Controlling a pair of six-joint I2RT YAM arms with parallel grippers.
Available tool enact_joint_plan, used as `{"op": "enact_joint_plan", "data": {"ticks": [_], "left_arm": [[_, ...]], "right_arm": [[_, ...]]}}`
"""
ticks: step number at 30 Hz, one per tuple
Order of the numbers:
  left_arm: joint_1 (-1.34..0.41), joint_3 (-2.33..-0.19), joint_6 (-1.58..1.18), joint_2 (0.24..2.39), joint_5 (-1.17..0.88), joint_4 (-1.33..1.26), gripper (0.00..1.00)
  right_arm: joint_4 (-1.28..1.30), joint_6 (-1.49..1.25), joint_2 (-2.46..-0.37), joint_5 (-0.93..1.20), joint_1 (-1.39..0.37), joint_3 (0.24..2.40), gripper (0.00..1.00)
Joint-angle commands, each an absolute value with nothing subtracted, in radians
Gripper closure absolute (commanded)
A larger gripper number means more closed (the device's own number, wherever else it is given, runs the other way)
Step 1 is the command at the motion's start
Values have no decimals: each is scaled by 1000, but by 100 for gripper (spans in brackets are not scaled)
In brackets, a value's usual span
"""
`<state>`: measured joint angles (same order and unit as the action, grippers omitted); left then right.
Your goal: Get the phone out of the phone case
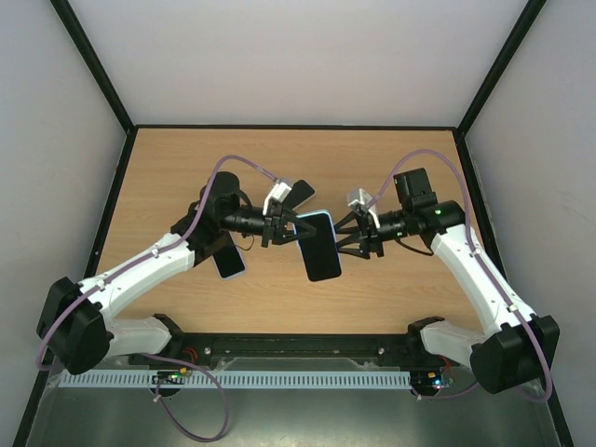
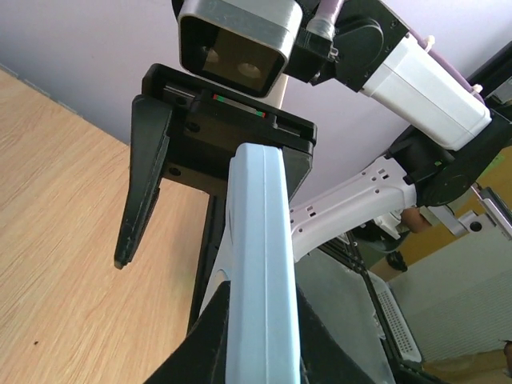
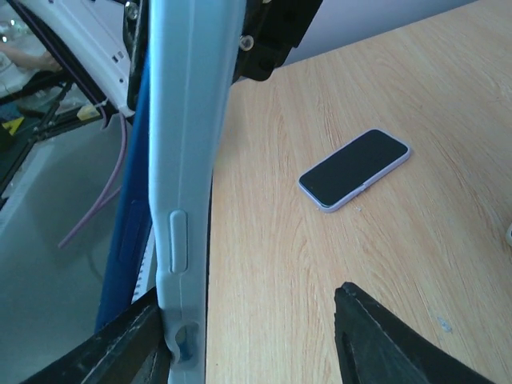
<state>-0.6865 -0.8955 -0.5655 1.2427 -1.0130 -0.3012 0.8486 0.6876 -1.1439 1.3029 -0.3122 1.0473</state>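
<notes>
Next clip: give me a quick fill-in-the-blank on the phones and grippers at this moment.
1. The left gripper is ___ on the light blue case, which it holds above the table.
2. The right gripper has its jaws ___, one on either side of that case.
3. A second phone lies screen-___ on the table.
Missing words: shut; open; up.
</notes>
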Motion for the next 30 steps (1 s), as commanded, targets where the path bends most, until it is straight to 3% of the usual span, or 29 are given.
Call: {"op": "enact_joint_plan", "data": {"ticks": [1,10,15,17,24,27,30], "left_arm": [[-695,-859,-591,1254,-1032,-332,97],[-705,-816,-655,1261,-1032,-481,97],[-705,-841,-612,1277,-964,-443,97],[-696,-859,-585,1279,-932,-414,97],[-638,-905,-545,1329,-861,-383,97],[-619,-915,-559,1369,-817,-412,83],[-599,-912,-604,1419,-779,-483,78]], "right_arm": [[646,481,-1125,1401,-316,1073,47],[406,235,-1127,1333,-336,997,50],[475,286,-1132,1394,-358,1008,51],[538,327,-1131,1405,-365,1020,56],[552,238,-1124,1354,-365,1001,97],[483,123,-1119,1311,-359,962,98],[430,62,-1112,1252,-355,916,98]]}}
